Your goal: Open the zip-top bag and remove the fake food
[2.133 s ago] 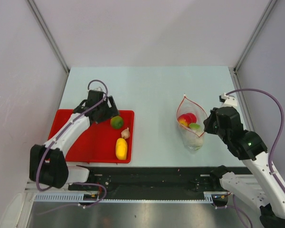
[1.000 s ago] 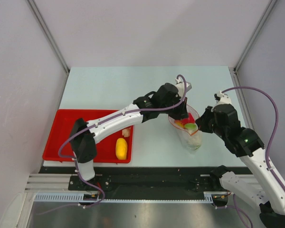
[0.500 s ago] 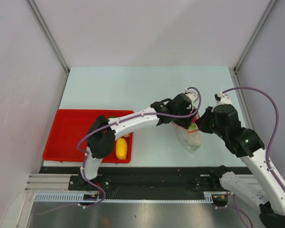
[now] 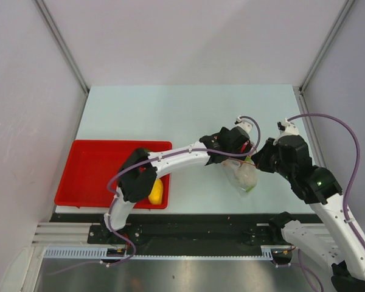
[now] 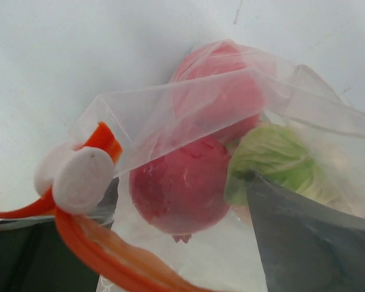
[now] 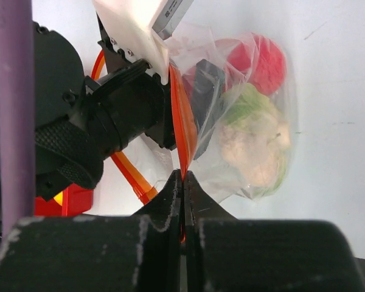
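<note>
The zip-top bag (image 4: 243, 177) lies on the table between the two arms, with its red zip strip (image 6: 184, 131) gaping. My right gripper (image 6: 183, 180) is shut on that strip at the bag's right edge (image 4: 258, 163). My left gripper (image 4: 236, 152) reaches into the mouth and stands open, one finger (image 5: 310, 243) inside the plastic. A red ball (image 5: 182, 188) of the fake food sits between its fingers without touching them. A second red ball (image 5: 222, 91), a green piece (image 5: 274, 155) and a whitish-beige lump (image 6: 255, 143) lie deeper in the bag.
A red tray (image 4: 97, 173) sits at the left front, with a yellow oval (image 4: 155, 191) on its right side. The left arm stretches across the tray's right edge toward the bag. The zip's white slider (image 5: 79, 176) hangs at the mouth's left corner.
My left arm has pushed further right into the bag's mouth and its jaws have stayed wide open. The bag has tipped a little toward the front. The right gripper keeps its hold.
</note>
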`<state>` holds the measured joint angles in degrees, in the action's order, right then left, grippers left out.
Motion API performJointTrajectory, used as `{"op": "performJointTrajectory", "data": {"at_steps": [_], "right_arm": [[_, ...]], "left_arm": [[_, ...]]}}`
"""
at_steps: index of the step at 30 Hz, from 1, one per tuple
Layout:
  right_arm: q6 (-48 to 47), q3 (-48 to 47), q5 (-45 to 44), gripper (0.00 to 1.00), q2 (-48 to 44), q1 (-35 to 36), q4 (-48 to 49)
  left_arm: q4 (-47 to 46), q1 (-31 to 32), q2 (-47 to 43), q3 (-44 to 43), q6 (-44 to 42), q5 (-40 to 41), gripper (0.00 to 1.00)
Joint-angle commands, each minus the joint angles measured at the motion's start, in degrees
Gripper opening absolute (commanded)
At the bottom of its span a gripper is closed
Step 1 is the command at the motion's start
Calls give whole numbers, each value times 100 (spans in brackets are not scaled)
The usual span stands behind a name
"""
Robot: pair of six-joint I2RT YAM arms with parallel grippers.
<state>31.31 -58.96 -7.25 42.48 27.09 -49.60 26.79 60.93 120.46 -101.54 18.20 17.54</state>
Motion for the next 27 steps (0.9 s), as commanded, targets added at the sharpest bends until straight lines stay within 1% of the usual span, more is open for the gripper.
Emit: {"op": "performJointTrajectory", "data": {"at_steps": [1, 3, 6, 7, 8, 9, 12, 13, 14, 16, 17, 18, 19, 20, 21, 22, 27], "right_arm": [[-46, -221, 109, 0, -126, -55, -207], [-46, -221, 136, 0, -170, -55, -260], [-46, -239, 127, 0, -222, -55, -357], [-46, -248, 136, 0, -223, -46, -392], [-37, -256, 144, 0, -214, -46, -401], [-29, -256, 171, 0, -222, -46, -410], [-63, -300, 197, 0, -205, -46, -427], [-81, -309, 197, 0, -205, -55, -436], [-116, -335, 189, 0, -196, -64, -436], [-151, -371, 162, 0, -187, -55, -427], [-178, -379, 153, 0, -170, -55, -427], [-195, -406, 171, 0, -170, -64, -401], [-204, -397, 180, 0, -135, -64, -366], [-230, -397, 188, 0, -126, -64, -357], [-283, -397, 171, 0, -108, -64, -305], [-327, -397, 153, 0, -82, -55, -278], [-573, -397, 48, 0, 67, -64, -111]], "left_arm": [[-129, -63, 240, 213, -88, 803, 88], [-218, -63, 337, 266, -88, 908, 87], [-69, -72, 469, 231, -36, 988, 88], [-51, -81, 521, 266, -18, 1032, 89], [-59, -72, 531, 318, 0, 1032, 93], [-129, -72, 522, 397, -35, 954, 94], [-165, -72, 548, 529, -105, 883, 92], [-226, -72, 540, 599, -123, 822, 90], [-261, -72, 513, 635, -158, 717, 78], [-262, -81, 435, 679, -194, 550, 63], [-253, -72, 382, 670, -194, 462, 50], [-253, -72, 312, 679, -220, 365, 45], [-270, -81, 233, 723, -211, 251, 42], [-279, -72, 58, 740, -202, 58, 36], [-244, -72, -40, 749, -176, -30, 34], [-209, -81, -128, 749, -167, -127, 30], [-51, -72, -786, 601, -106, -857, 22]]}}
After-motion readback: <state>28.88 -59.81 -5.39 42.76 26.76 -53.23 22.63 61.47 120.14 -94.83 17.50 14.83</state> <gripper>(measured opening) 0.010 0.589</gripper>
